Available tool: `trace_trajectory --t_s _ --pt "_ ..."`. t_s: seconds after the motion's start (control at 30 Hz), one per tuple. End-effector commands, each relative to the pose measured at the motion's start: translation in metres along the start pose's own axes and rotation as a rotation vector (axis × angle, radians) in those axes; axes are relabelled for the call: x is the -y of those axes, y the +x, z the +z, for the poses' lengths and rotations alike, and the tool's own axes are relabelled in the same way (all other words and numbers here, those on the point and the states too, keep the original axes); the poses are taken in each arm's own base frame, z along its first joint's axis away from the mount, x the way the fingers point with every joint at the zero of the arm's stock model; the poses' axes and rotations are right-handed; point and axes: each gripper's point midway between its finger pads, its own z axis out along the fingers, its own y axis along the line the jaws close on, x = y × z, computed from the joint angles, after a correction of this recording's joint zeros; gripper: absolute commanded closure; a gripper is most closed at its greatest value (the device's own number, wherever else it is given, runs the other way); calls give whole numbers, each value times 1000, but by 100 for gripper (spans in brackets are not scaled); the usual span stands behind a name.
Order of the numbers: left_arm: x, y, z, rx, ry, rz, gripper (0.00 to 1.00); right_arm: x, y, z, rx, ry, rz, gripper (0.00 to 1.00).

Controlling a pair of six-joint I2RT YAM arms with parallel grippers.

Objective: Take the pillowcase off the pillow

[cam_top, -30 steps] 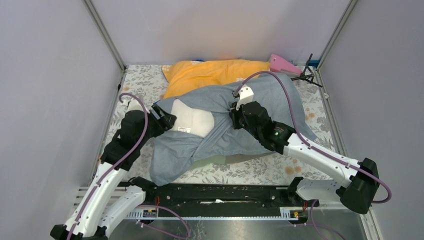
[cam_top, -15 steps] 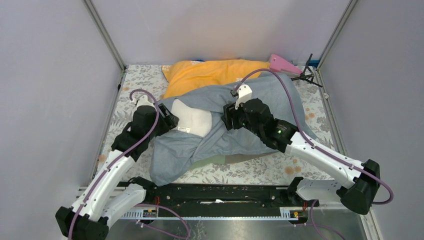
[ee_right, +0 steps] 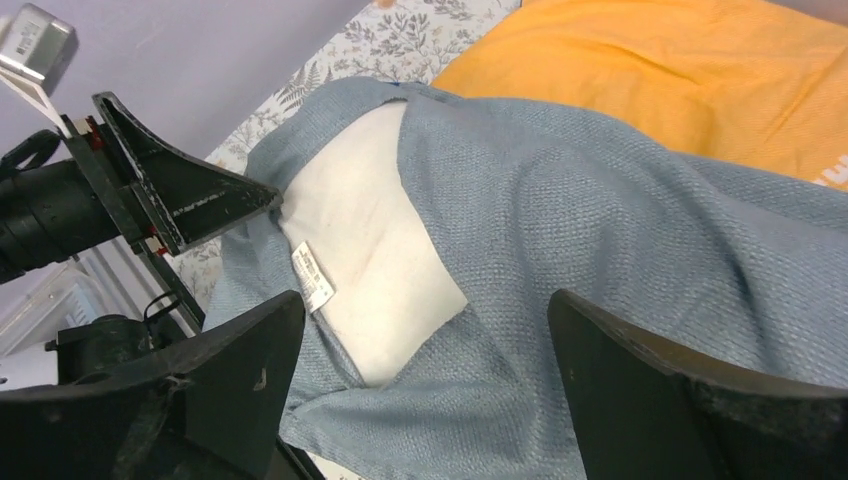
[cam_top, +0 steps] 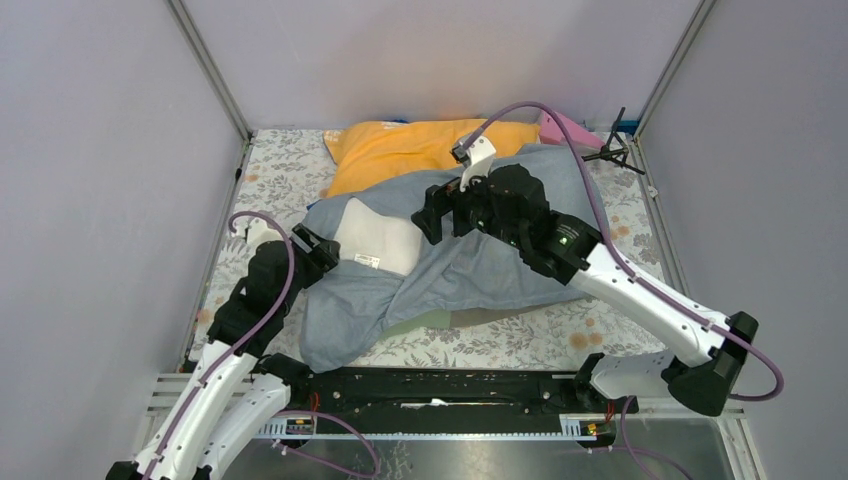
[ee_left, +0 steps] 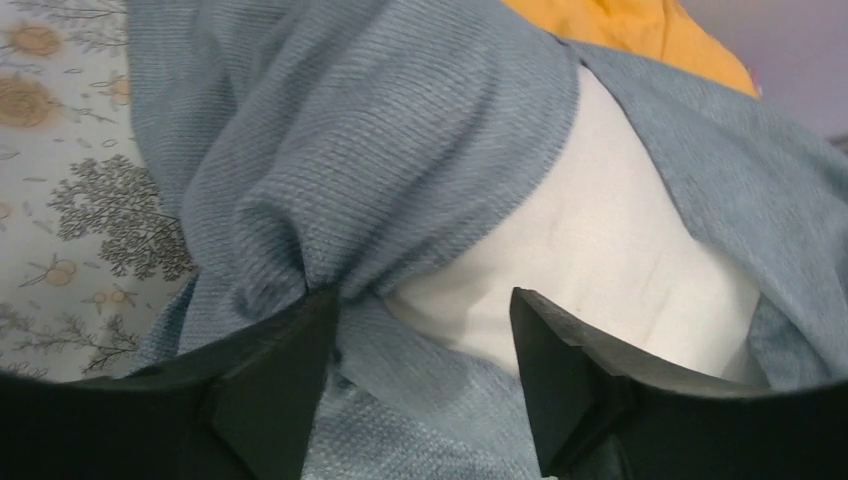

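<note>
Grey-blue cloth, finely ribbed and creased, is seen as the pillowcase (cam_top: pixel 500 270), drawn over the plump white pillow (cam_top: pixel 375 235) on a flower-printed tablecloth (cam_top: pixel 280 170). Its long axis is laid from near left to far right, and its mouth is turned toward the left arm, where a smooth white corner with a small tag (ee_right: pixel 313 275) is bared. The left claw (ee_left: pixel 420 305) is spread at that mouth, one finger touched by a bunched fold. The right claw (ee_right: pixel 420 300) is held spread wide above the cloth. An orange pillow (cam_top: pixel 420 145) is seen just behind.
</note>
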Motion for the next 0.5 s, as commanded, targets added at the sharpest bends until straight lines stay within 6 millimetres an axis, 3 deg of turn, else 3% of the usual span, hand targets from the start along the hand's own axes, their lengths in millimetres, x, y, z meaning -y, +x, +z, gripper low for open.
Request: trace_trajectory --t_s 0.0,0.2,0.37,0.47 --pt "-22 -20 -5 112 -122 -58 23 -22 -2 8 -25 -67 9 0" --pt "-26 -30 -15 165 -125 -60 17 -50 -3 24 -60 -120 -35 0" --pt "-29 -22 -8 136 -136 -49 16 -83 2 50 -120 -167 -99 1" --pt "-25 -13 -2 89 -120 -26 14 -91 13 66 -169 -169 -119 0"
